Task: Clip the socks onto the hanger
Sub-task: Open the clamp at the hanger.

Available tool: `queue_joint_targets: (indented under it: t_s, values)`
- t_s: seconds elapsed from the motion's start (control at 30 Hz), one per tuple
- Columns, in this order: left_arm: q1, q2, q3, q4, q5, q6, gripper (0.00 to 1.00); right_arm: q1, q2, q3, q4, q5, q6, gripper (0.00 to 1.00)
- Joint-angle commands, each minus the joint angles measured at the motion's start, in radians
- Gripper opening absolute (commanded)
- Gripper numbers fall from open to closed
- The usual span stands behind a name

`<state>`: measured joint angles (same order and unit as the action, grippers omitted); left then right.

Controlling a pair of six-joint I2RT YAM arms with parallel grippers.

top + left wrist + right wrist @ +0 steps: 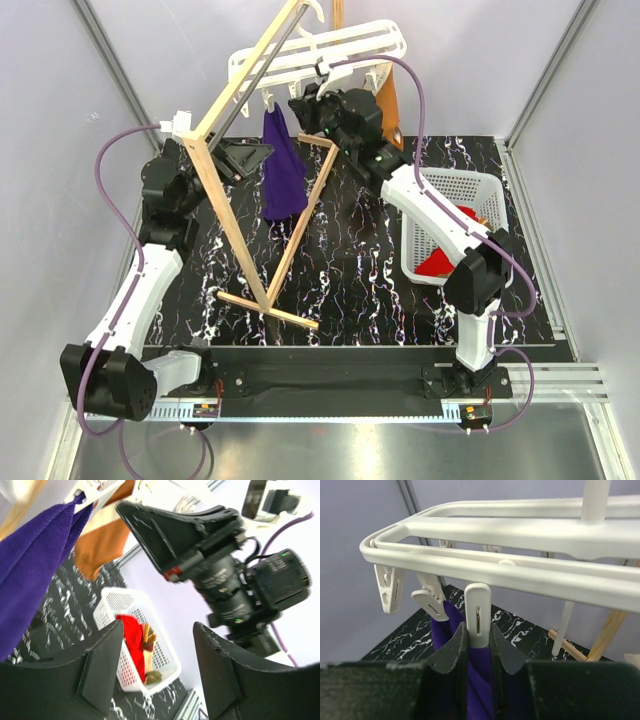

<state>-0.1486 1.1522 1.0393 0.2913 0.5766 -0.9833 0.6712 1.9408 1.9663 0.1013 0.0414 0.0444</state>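
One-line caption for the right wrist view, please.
Right gripper at the white hanger, its fingers either side of a peg, purple sock hanging from the next peg to the left.

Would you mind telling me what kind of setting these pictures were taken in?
Likely a robotics lab cell staged for laundry: plain panel walls enclose a black marbled tabletop, a left arm and right arm are bolted at its near edge, and a white peg hanger hangs on a wooden stand.

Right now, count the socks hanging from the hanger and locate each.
2. The purple sock hangs toward the hanger's left side, by the peg between the right hand's fingers; the orange-brown sock hangs near the right end. More may be hidden.
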Motion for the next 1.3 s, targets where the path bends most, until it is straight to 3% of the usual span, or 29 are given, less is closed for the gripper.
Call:
queue_joint_targets:
  t_s: [0.0, 0.17, 0.37, 0.8, 1.03, 1.27]
  values:
    - [-0.011, 0.035, 0.053, 0.216, 0.012, -0.025, 0.63, -0.002, -0.005, 0.14, -0.283, -0.038, 0.023, 0.0]
    - [-0.035, 0.092, 0.102, 0.333, -0.02, -0.035, 0.63, -0.004, 0.01, 0.252, -0.467, -0.093, 0.028, 0.0]
    - [-0.094, 0.164, 0.192, 0.332, -0.124, -0.026, 0.61, -0.004, 0.029, 0.35, -0.639, -0.126, 0.018, 0.0]
    - [-0.17, 0.276, 0.314, 0.112, -0.317, 0.029, 0.54, -0.004, 0.009, 0.335, -0.678, -0.144, -0.006, 0.0]
    - [-0.175, 0.29, 0.352, 0.019, -0.383, 0.028, 0.58, -0.004, -0.003, 0.332, -0.675, -0.167, -0.011, 0.0]
    - [-0.178, 0.345, 0.392, 0.046, -0.373, 0.0, 0.62, -0.004, -0.022, 0.318, -0.686, -0.202, -0.024, 0.0]
